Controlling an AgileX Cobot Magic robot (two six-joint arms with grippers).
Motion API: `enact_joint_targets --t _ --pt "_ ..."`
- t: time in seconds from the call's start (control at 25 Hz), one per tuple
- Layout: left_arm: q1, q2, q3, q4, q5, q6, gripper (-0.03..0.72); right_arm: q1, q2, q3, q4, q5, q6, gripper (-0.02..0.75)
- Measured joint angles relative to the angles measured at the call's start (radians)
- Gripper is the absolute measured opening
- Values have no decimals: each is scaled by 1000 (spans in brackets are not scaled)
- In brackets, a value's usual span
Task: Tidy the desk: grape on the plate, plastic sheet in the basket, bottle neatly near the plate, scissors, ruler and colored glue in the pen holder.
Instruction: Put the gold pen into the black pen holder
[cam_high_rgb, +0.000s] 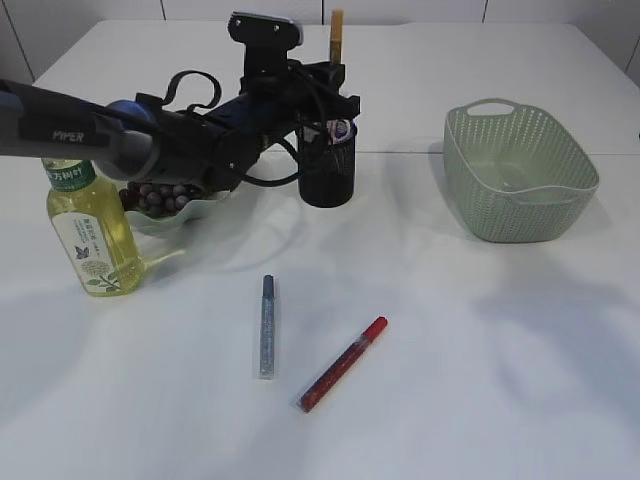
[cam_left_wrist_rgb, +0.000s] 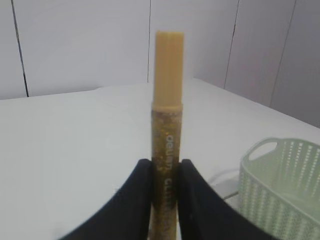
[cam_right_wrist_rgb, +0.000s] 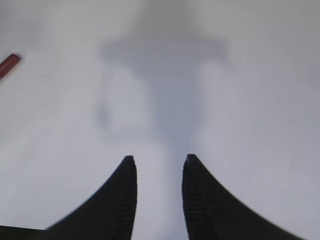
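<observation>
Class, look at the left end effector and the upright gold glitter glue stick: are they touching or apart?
Touching. The left wrist view shows the left end effector with both black fingers pressed against the sides of the gold glitter glue stick, no gap visible.

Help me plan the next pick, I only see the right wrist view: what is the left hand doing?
Observer: The left hand grips a gold glue tube upright, right above the black pen holder.
Operator: Any glue lying on the table?
Observer: Two tubes lie flat: a silver one and a red one.
Operator: Grapes?
Observer: The grapes sit on the plate, behind the left arm.
</observation>
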Motion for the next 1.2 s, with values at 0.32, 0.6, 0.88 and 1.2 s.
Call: enact_joint_targets --t 0.32,0.6,0.88,1.2 --pt "29 43 -46 0 42 0 123 0 0 0 -4 0 0 260" --pt "31 63 -58 0 51 0 126 0 0 0 -5 0 0 260" --pt "31 67 -58 0 62 0 156 0 0 0 -10 0 0 260" --pt "31 55 -58 2 118 -25 269 0 0 0 -10 0 0 260"
